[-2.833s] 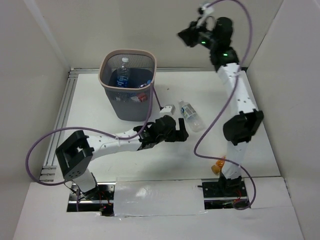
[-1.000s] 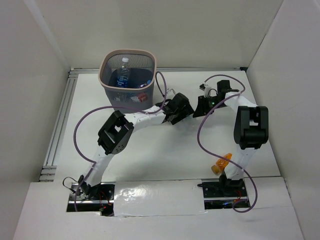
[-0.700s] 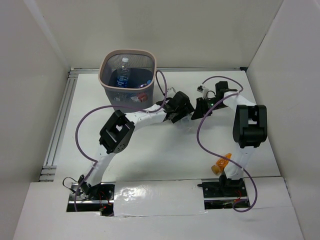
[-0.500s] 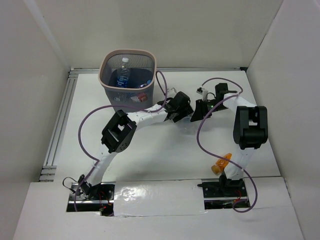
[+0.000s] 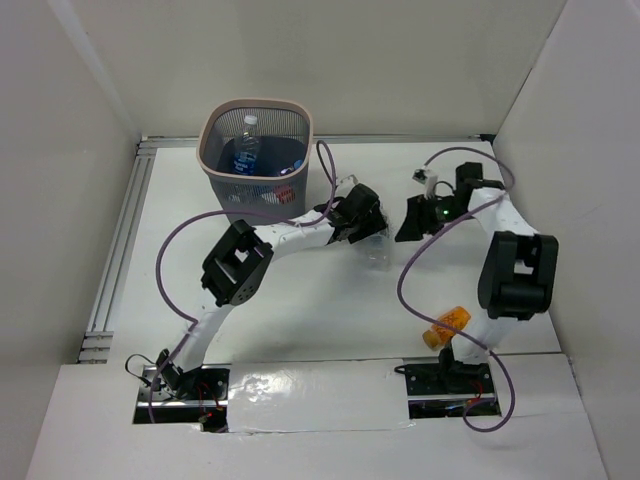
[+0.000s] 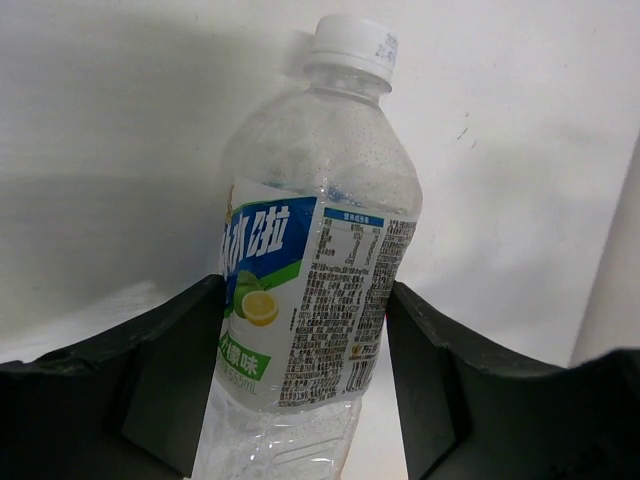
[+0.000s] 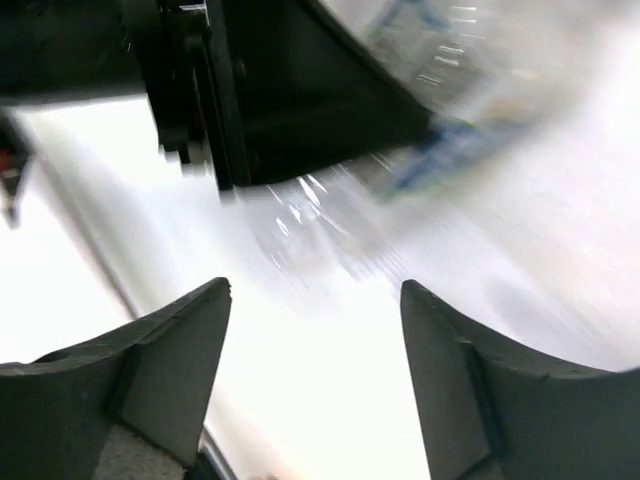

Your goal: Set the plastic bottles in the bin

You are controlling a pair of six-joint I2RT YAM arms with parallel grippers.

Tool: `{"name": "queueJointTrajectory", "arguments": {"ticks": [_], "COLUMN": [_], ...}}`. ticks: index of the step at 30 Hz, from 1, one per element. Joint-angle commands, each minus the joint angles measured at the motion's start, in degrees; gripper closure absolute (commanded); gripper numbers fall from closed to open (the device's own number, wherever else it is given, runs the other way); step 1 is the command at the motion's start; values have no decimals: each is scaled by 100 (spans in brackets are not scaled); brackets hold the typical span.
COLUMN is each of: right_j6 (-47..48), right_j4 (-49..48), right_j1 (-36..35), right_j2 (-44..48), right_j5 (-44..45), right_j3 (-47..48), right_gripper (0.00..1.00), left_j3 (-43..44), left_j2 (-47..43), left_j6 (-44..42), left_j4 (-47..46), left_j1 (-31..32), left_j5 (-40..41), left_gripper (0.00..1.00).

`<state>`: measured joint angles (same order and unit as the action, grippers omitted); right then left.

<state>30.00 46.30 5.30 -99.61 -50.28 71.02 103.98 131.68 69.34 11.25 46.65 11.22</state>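
Note:
A clear plastic bottle (image 6: 320,200) with a white cap and a blue-green label stands between my left gripper's fingers (image 6: 170,370). The left gripper (image 6: 305,290) is shut on its lower body. From above, the left gripper (image 5: 368,232) sits mid-table, with the bottle (image 5: 379,254) poking out below it. My right gripper (image 5: 408,222) hovers just to its right, open and empty. In the blurred right wrist view, the right gripper (image 7: 315,287) faces the bottle (image 7: 420,160) from a short distance. The bin (image 5: 208,132) stands at the back left, with a blue-labelled bottle (image 5: 247,148) inside.
An orange bottle (image 5: 449,326) lies by the right arm's base. A metal rail (image 5: 120,235) runs along the table's left edge. White walls close in the back and both sides. Purple cables loop over both arms.
The left gripper has closed round the clear bottle. The right gripper has opened and drawn back to the right, away from the bottle.

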Motion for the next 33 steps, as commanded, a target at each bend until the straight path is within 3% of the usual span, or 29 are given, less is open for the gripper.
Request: {"name": "queueJointTrajectory", "arguments": {"ticks": [1, 7, 12, 15, 22, 23, 29, 33], "right_j6": [664, 1788, 2528, 2844, 3082, 3221, 3476, 3750], "right_j4": [598, 1135, 889, 828, 941, 942, 942, 1047], "right_j1": [497, 1419, 2176, 2239, 2239, 2239, 2239, 2239], "right_j2": [872, 1777, 2384, 2499, 2499, 2499, 2499, 2394], "right_j5": [369, 818, 274, 98, -52, -52, -52, -105], "right_j3": [184, 18, -632, -853, -967, -968, -1073, -1073], "right_gripper": [23, 20, 32, 38, 38, 36, 31, 18], "left_j3": [-63, -10, 165, 411, 0, -279, -801, -862], "left_j2": [-168, -1055, -1951, -2496, -3973, -4148, -4976, -4784], "left_j6": [-816, -1842, -2758, -3172, -3392, -3444, -3102, -3102], "left_j4": [537, 231, -385, -544, -1054, -1106, -1292, -870], "left_j1": [-15, -16, -16, -16, -569, -805, -1782, -2273], "left_j5": [55, 196, -304, -410, 634, 1053, 1346, 1549], "left_gripper": [100, 100, 100, 100, 100, 100, 100, 100]}}
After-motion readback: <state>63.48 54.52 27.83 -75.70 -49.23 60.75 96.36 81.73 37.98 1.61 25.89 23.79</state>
